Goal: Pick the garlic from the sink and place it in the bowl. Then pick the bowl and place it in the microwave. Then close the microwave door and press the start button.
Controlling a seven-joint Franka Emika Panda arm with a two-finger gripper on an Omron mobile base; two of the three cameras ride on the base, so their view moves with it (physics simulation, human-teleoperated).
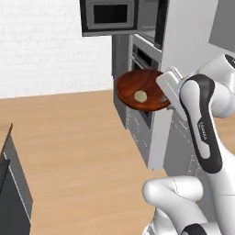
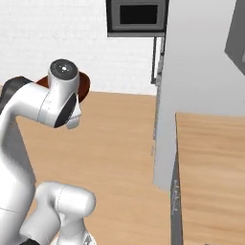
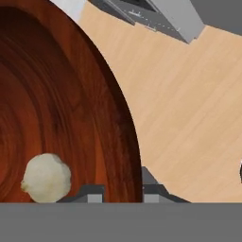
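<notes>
Left base view: bowl (image 1: 143, 90) is in the air, carried by the gripper (image 1: 166, 96) at its right rim, with the garlic (image 1: 140, 96) lying inside near the middle. So step one looks done and the bowl pick too. The bowl hangs below the microwave (image 1: 120, 16), in front of the oven column. The microwave door (image 1: 109, 15) stands open, swung out to the left of the cavity. Left to do, I'd say: raise the bowl, slide it in, shut the door, press start.

Right base view: the arm's wrist covers most of the bowl (image 2: 84, 84); just a brown rim shows, well below and left of the microwave (image 2: 138, 16). The grey cabinet side (image 2: 191, 72) stands right of it, a wood counter (image 2: 210, 158) lower down.

Hand view: fingers (image 3: 89, 193) pinch the bowl (image 3: 61, 108) rim between them, jaws narrow, holding it. Garlic (image 3: 46, 177) sits on the bowl floor close to the grip. Wood floor (image 3: 189, 104) shows beyond the rim.

Obstacle, my guess: the open door and the cabinet edge crowd the way up; tilting could roll the garlic out.
</notes>
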